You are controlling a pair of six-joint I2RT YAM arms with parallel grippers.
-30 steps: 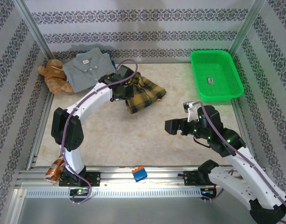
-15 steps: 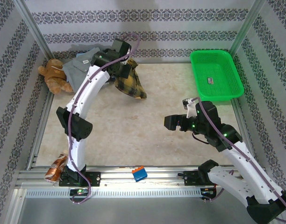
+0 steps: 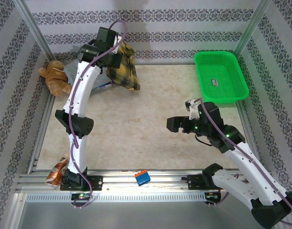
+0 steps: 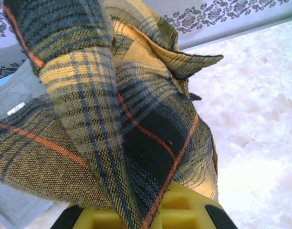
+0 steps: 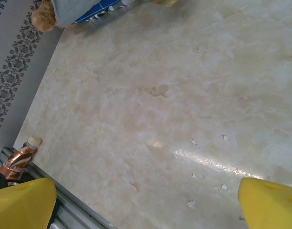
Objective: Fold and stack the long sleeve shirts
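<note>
Patterned wallpaper closes in a pale, stone-look table (image 3: 136, 138). At its back left the left arm (image 3: 81, 90) reaches high. The plaid shirt (image 3: 124, 71) hangs from the left jaws as a bunched drape against the rear wall, and I cannot tell whether its lowest edge clears the table or brushes it. In the left wrist view the cloth spills over the yellow parts of the jaws. The left jaws therefore look clamped on a gathered fold, though the pinch itself is hidden.

A grey shirt (image 5: 69, 12) lies in the back left corner beside the bear (image 3: 53, 76).

The right jaws stand wide apart on the right arm (image 3: 232, 148), hovering over bare table right of centre, aimed left and well apart from the plaid shirt.

This flannel should handle as light, limp and shapeless, and its coarse weave is unlikely to slip from a firm pinch. Held at one point it only bunches. Taking it at the collar or the two shoulder seams, one in each arm's jaws, would probably let it fall open for laying flat.
</note>
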